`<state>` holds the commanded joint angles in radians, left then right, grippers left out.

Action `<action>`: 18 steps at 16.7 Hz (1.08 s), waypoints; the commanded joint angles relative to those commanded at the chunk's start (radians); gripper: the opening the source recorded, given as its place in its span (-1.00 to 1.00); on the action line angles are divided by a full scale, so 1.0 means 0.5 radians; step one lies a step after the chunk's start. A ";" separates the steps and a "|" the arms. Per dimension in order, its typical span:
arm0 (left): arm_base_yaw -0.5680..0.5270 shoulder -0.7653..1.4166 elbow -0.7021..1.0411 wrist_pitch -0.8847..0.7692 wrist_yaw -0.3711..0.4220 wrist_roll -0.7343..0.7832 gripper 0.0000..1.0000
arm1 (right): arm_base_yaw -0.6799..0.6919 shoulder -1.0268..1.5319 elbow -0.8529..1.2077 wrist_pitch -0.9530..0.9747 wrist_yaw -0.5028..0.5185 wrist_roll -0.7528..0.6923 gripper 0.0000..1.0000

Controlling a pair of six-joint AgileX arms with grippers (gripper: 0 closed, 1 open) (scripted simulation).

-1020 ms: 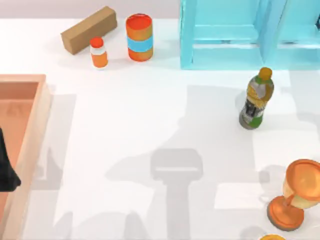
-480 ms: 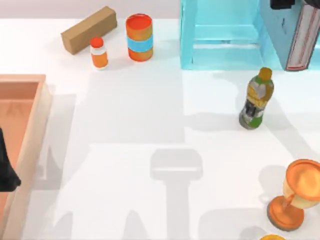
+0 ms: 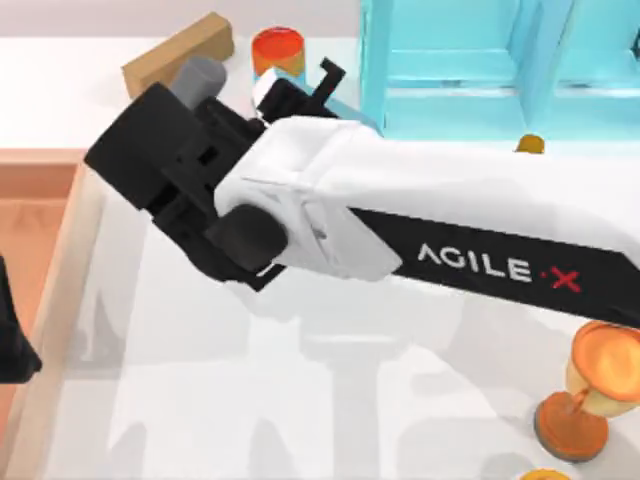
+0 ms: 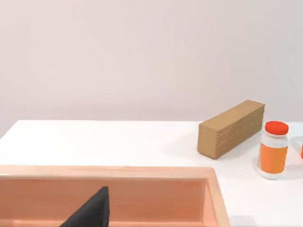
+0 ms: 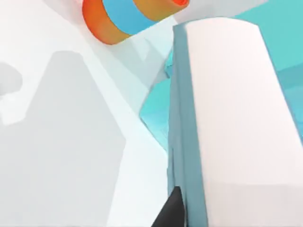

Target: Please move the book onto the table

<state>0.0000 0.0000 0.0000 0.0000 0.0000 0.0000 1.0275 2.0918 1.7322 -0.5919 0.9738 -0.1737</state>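
The right claw seems to pinch the book: one dark finger lies against its teal cover. A moment ago the book was at the cyan shelf; now the arm has swung it out over the worktop, near the orange can. I judge that lowering and releasing remain. The left claw is parked over the tray; whether it is spread I cannot tell.

Right arm extends across the table toward its left side. Left gripper sits over the tray.
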 joint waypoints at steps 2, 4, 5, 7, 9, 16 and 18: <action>0.000 0.000 0.000 0.000 0.000 0.000 1.00 | 0.244 0.233 0.116 -0.101 0.259 -0.138 -1.00; 0.000 0.000 0.000 0.000 0.000 0.000 1.00 | 0.429 0.418 0.198 -0.181 0.459 -0.251 -1.00; 0.000 0.000 0.000 0.000 0.000 0.000 1.00 | 0.496 0.490 0.226 -0.211 0.532 -0.296 -1.00; 0.000 0.000 0.000 0.000 0.000 0.000 1.00 | 0.578 0.587 0.261 -0.249 0.624 -0.356 -1.00; 0.000 0.000 0.000 0.000 0.000 0.000 1.00 | 0.594 0.608 0.269 -0.257 0.644 -0.368 -1.00; 0.000 0.000 0.000 0.000 0.000 0.000 1.00 | 0.604 0.605 0.316 -0.319 0.646 -0.318 -1.00; 0.000 0.000 0.000 0.000 0.000 0.000 1.00 | 0.614 0.630 0.318 -0.350 0.650 -0.301 -1.00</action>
<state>0.0000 0.0000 0.0000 0.0000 0.0000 0.0000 1.3344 2.4066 1.8914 -0.7667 1.2989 -0.3244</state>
